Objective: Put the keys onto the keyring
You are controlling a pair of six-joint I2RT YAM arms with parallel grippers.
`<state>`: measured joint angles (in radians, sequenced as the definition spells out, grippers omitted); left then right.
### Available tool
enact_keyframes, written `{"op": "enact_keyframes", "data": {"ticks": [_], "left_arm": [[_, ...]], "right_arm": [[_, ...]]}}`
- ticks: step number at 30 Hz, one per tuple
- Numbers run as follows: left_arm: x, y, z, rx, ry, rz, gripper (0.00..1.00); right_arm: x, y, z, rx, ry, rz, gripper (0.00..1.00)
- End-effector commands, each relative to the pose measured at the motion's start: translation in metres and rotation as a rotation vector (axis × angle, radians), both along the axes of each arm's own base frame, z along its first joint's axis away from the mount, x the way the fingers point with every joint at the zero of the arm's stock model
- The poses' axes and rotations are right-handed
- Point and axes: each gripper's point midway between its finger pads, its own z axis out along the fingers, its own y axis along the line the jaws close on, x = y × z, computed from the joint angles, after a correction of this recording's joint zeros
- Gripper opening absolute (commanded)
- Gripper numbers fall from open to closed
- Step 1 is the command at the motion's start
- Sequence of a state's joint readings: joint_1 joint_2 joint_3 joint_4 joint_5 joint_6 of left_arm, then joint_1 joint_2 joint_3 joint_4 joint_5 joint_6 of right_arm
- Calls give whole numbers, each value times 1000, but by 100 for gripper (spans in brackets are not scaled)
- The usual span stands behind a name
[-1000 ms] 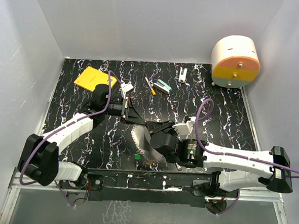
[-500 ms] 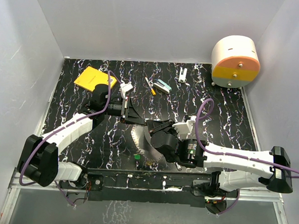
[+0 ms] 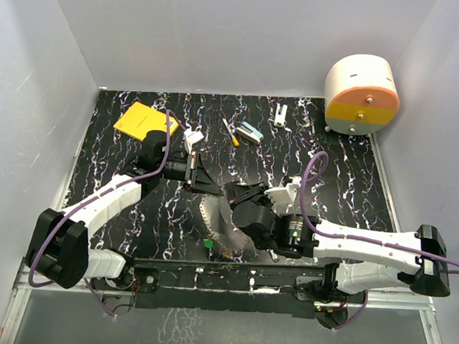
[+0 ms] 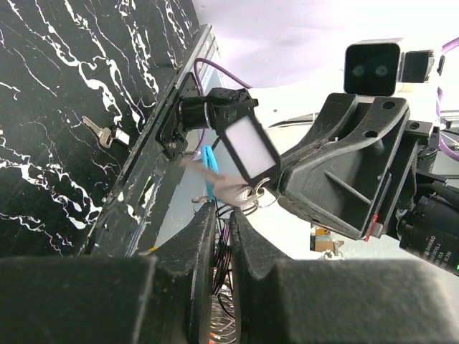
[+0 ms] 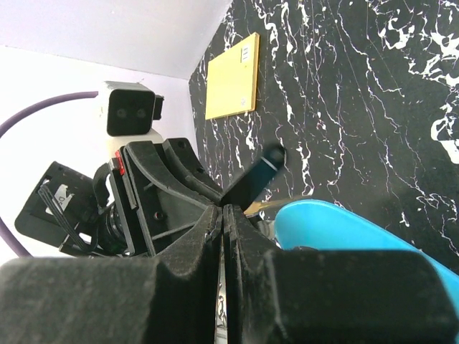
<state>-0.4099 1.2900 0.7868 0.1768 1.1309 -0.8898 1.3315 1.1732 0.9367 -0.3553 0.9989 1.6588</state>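
One unthreaded at 6 o'clock, silver key (image 4: 100,132); right claw (image 5: 221,212) pinching keyring (image 5: 337,222), left claw (image 4: 222,209) narrow, load unclear.

No word or number could be read anywhere. The black tag (image 4: 247,147) carried only a blank white panel, and the marks on the yellow card (image 5: 231,77) and the lens barrel (image 4: 434,240) were too small and blurred.
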Motion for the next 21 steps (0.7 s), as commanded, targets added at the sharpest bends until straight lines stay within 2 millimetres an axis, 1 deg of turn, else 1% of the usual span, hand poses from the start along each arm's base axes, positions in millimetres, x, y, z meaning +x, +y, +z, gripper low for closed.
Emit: {"op": "enact_keyframes", "data": {"ticks": [1, 13, 21], "left_arm": [[-11, 3, 13, -11, -52, -27, 0], [-15, 0, 17, -11, -77, -57, 0], [-23, -3, 19, -13, -80, -86, 0]], "right_arm": [[6, -7, 38, 100, -66, -53, 8], [7, -3, 42, 63, -78, -44, 8], [11, 2, 46, 19, -89, -33, 8]]}}
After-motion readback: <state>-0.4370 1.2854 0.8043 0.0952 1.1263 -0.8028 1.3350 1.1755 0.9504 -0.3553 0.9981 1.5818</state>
